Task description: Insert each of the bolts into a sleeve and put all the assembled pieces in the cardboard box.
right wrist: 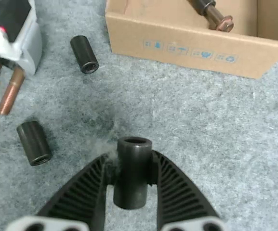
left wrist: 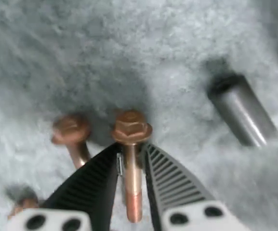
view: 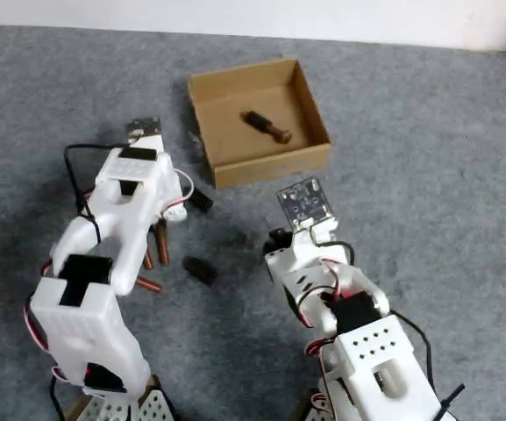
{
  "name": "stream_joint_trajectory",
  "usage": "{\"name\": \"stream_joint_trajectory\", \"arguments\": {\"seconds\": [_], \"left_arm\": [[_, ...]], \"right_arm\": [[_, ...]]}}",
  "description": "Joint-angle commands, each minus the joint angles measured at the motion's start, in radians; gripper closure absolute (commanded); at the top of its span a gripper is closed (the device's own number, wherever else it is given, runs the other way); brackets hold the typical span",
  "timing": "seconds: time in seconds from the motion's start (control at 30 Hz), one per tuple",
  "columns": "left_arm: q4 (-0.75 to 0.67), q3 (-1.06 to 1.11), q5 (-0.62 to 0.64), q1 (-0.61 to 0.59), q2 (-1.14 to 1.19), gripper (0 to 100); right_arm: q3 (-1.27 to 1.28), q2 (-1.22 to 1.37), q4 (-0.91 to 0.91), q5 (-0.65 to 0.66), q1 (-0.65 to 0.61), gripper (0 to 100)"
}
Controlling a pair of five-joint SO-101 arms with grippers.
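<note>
At left gripper [left wrist: 130,148]: copper hex-flange bolt [left wrist: 132,129] clamped by shank.
Right gripper [right wrist: 130,159] clasps matte black tubular sleeve [right wrist: 131,175].

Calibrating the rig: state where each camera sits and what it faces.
High view: overhead, looking down on grey carpet, white left arm and right arm.
Left wrist view: behind left claw, gripping copper hex-head bolt.
Right wrist view: behind right claw, gripping black cylindrical sleeve.
Shared: high and right wrist views show brown cardboard box.

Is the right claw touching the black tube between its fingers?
Touching. In the right wrist view, both fingers of the right gripper press against the sides of the black sleeve.
</note>
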Motion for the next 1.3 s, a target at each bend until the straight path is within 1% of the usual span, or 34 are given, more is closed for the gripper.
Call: {"name": "stream_joint_trajectory", "arguments": {"seconds": [0.0, 0.1, 0.23, 0.47, 0.53, 0.7, 0.73, 0.83, 1.03, 1.13, 1.2, 1.27], "left_arm": [[0.046, 0.042, -0.009, 0.045, -0.189, 100], [0.046, 0.150, -0.011, 0.045, -0.401, 100], [0.037, 0.334, -0.011, 0.045, -0.771, 100], [-0.061, 0.688, -0.009, 0.045, -1.527, 100], [-0.098, 0.780, -0.009, 0.045, -1.721, 100], [-0.166, 0.943, -0.003, 0.045, -2.095, 100], [-0.181, 0.954, -0.003, 0.045, -2.130, 100], [-0.236, 0.972, -0.002, 0.045, -2.086, 100], [-0.419, 1.017, 0.011, 0.047, -2.098, 100], [-0.474, 1.006, 0.138, 0.047, -2.101, 99], [-0.476, 1.009, 0.187, 0.081, -2.101, 99], [-0.476, 1.024, 0.135, 0.147, -2.101, 99]], "right_arm": [[-0.005, -0.001, -0.025, 0.018, 0.013, 99.5], [-0.004, -0.005, -0.025, 0.020, 0.013, 99.5], [-0.004, -0.005, -0.025, 0.020, 0.013, 99.5], [-0.004, -0.007, -0.027, 0.020, 0.004, 99.5], [-0.004, -0.007, -0.045, 0.020, -0.019, 99.5], [0.041, -0.008, -0.113, 0.021, -0.068, 99.5], [0.045, -0.008, -0.119, 0.021, -0.074, 99.5], [0.050, -0.038, -0.119, 0.021, -0.097, 99.5], [0.163, -0.329, -0.136, 0.021, -0.174, 99.5], [0.240, -0.513, -0.136, 0.074, -0.205, 99.5], [0.309, -0.634, -0.134, 0.118, -0.222, 99.5], [0.377, -0.748, -0.133, 0.144, -0.245, 99.5]]}}
